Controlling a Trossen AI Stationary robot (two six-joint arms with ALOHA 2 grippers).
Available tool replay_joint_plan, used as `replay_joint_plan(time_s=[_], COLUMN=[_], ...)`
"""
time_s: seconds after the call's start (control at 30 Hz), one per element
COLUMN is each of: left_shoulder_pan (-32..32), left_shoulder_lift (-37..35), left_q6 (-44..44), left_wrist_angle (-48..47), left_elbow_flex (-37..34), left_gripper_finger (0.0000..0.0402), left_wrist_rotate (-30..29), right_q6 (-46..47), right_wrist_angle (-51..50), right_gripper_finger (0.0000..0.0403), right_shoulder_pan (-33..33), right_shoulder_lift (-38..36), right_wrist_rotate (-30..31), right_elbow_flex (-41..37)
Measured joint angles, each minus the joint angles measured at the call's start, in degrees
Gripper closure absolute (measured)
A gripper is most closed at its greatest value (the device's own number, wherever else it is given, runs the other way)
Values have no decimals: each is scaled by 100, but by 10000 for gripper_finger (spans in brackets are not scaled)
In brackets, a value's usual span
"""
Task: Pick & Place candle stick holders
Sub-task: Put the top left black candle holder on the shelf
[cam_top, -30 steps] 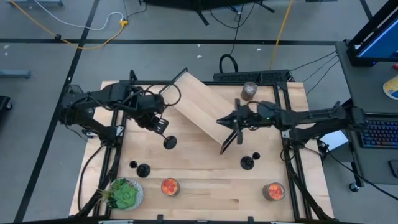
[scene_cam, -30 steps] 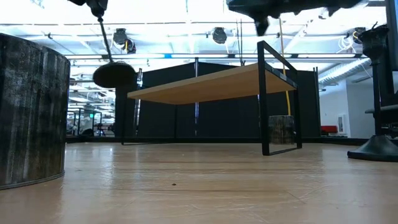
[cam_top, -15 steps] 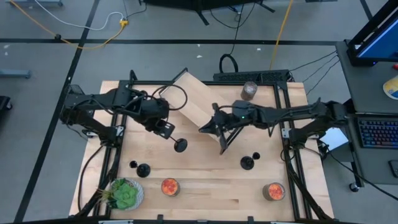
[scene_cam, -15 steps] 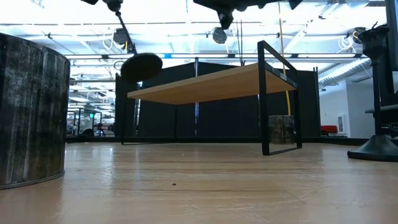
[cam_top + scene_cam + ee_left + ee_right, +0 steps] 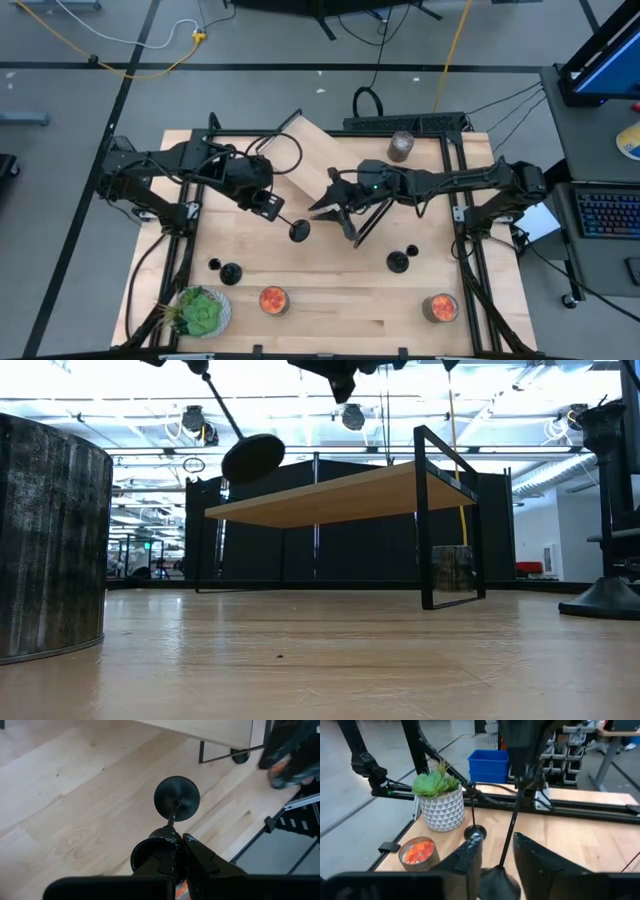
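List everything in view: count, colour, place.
holders: three, black; one held in the air by the left gripper, base toward the right gripper; one front left on the table; one front right
jars: two, orange-red tops, along the front edge; second one front right
grey jar: one, back of the table
plant: one, green, white pot, front left corner
shelf: one, wood top on a black frame, set diagonally mid-table
table: one, light wood
left gripper: shut on the holder's cup end, centre left
right gripper: partly open just short of the held holder's base, not gripping yet
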Motion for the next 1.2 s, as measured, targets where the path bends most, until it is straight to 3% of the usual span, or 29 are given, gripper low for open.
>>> replay_joint_plan(time_s=[0.3, 0.53, 0.93, 1.1, 1.2], left_shoulder_pan=[0, -60, -133, -137, -173], left_shoulder_lift=[0, 143, 264, 602, 784], left_q6=[88, 188, 133, 310, 378], left_wrist_angle=[587, 1279, 1271, 1215, 964], left_elbow_flex=[0, 0, 256, 533, 690], left_gripper_finger=[387, 387, 387, 387, 387], left_wrist_rotate=[-102, 19, 1, 107, 188], right_q6=[13, 17, 323, 423, 303], right_wrist_angle=[-18, -23, -49, -190, -773], right_gripper_finger=[229, 225, 224, 224, 224], right_shoulder_pan=[-14, -59, -57, -50, -37], right_shoulder_lift=[7, 7, 118, 528, 675], right_wrist_rotate=[322, 454, 116, -187, -208], right_elbow_flex=[126, 126, 145, 604, 974])
